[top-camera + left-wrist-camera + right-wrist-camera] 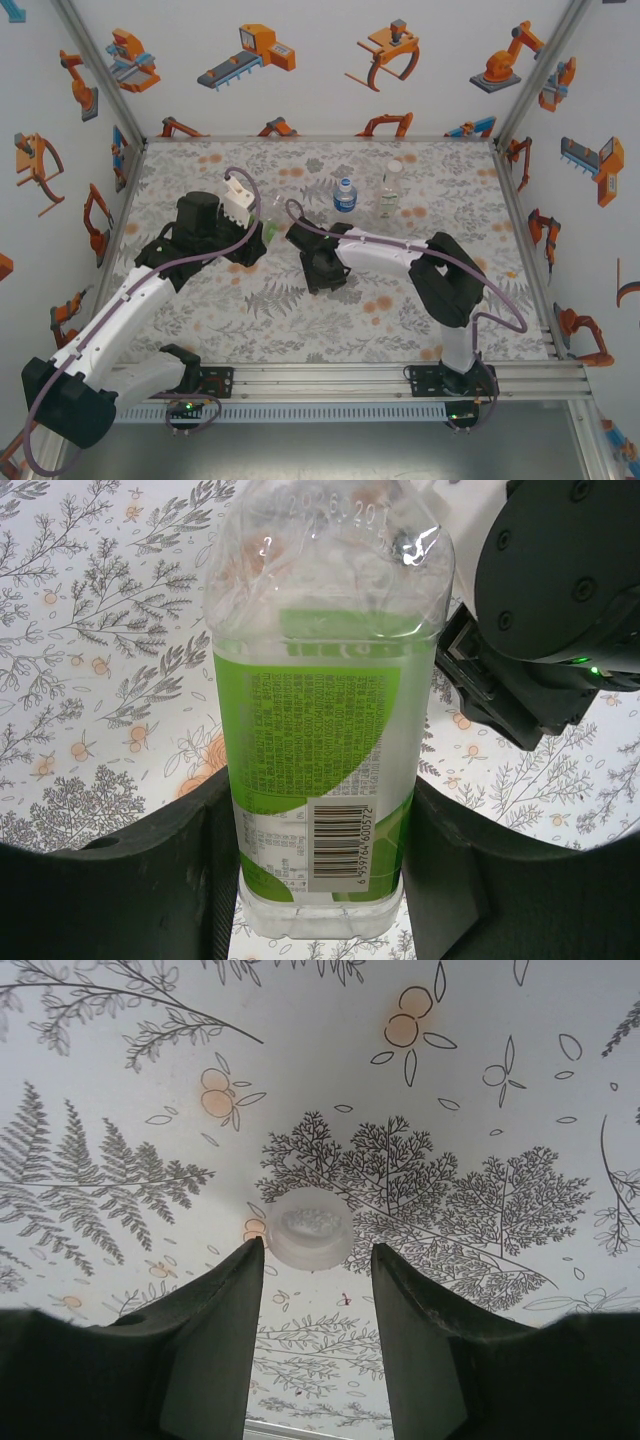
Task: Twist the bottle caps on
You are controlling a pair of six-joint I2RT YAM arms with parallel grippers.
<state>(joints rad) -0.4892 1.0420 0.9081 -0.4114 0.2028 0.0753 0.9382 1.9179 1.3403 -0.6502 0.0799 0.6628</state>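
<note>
Top external: sits high behind arm bases (210, 382), looks down and forward, far, takes in whole bench (250, 320). Left wrist: looks along left end effector (318, 810), very near green-labelled bottle (320, 710); bottle shared with top view. Right wrist: looks down past right end effector (317, 1260), near bench and white cap (310, 1225).

Cap (310, 1226) on table (300, 1060) before right claw (317, 1250)

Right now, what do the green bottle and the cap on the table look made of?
Green bottle: thin clear plastic, glossy, with bright glints and creases at the shoulder. Its label looks like printed film. Cap: white, slightly translucent plastic, probably moulded, with a dull sheen and a smooth rim.
</note>
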